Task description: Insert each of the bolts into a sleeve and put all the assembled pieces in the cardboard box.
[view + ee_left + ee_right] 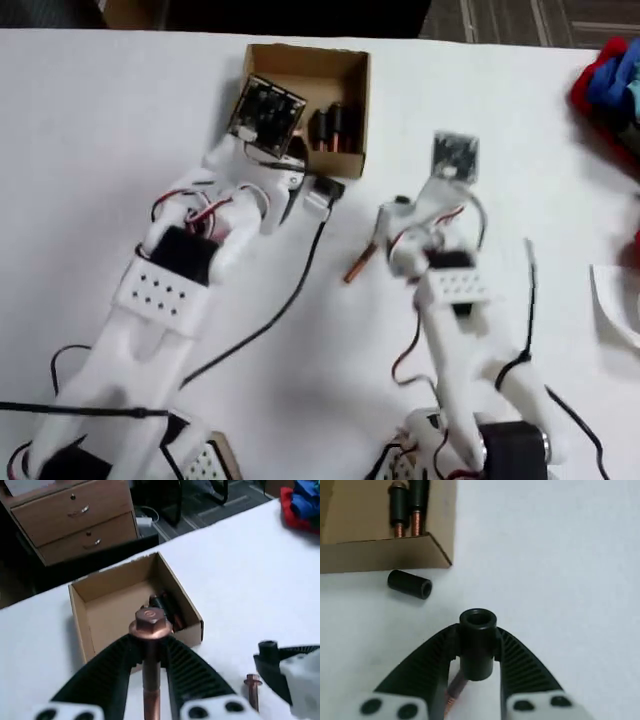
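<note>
Closest in the left wrist view, the left fingers (pixel 192 672) were clamped on a copper bolt (pixel 150 630), its hexagonal head just past their tips and its shank running back between them. Beyond the fingers stood the open cardboard box (pixel 80 617), with assembled pieces (pixel 165 607) lying inside. The right fingers (pixel 525 667) were clamped round a black sleeve (pixel 478 645), its bore showing at their tips. Beneath them a second bolt (pixel 452 696) lay on the white worktop (pixel 560 555). Ahead of them a loose sleeve (pixel 410 584) lay just beside the box's outer wall.
</note>
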You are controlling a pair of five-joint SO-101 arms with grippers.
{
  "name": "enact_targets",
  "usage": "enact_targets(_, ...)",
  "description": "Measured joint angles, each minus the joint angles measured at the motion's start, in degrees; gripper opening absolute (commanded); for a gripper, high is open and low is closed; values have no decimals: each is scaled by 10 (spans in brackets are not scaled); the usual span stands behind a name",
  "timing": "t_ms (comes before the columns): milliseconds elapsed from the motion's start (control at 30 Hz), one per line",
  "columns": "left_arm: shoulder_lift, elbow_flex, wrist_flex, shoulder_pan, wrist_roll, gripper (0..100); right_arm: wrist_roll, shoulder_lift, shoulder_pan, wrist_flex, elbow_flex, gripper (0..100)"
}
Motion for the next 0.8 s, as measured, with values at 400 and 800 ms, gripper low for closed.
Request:
enact_targets(400, -9, 7, -14, -17, 0, 27, 0, -107, -27, -546, 296, 21)
enact_targets(800, -10, 29, -115, 72, 59, 25, 70, -107, -100, -562, 316, 21)
